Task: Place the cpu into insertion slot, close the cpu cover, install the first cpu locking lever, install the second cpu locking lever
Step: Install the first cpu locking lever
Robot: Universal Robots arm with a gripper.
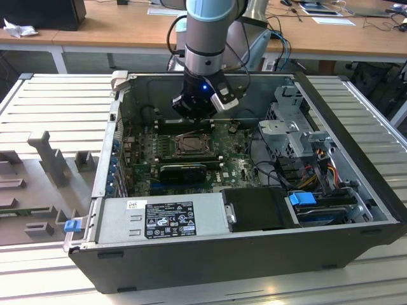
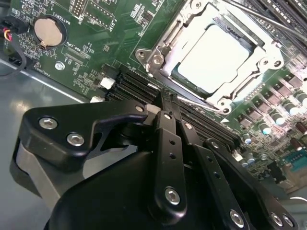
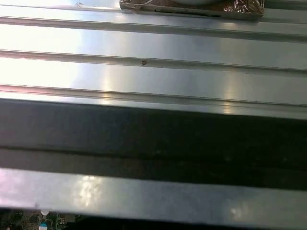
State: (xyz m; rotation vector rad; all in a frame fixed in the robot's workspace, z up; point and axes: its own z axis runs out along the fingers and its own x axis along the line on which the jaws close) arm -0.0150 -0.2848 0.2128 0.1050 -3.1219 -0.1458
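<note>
The cpu (image 2: pixel 213 55), pale silver-grey on top, lies in the insertion slot (image 1: pixel 191 145) on the green board inside the open computer case. The cpu cover (image 2: pixel 166 50), a silver frame, lies flat around the chip. Thin metal lever rods (image 2: pixel 192 98) run along the cover's edges; whether they are latched I cannot tell. My gripper (image 2: pixel 164 106) hovers over the black memory slots just beside the socket, its black fingers (image 2: pixel 169 143) pressed together with nothing between them. In the exterior view the gripper (image 1: pixel 198 114) hangs just behind the socket.
Long memory slots (image 2: pixel 136 88) lie under the fingertips, and a coin battery (image 2: pixel 49 31) sits further off. A black card (image 1: pixel 183 170), the power supply (image 1: pixel 159 219), a drive cage (image 1: pixel 289 127) and cables crowd the case. Grey fixtures (image 1: pixel 51 159) stand on the ribbed table.
</note>
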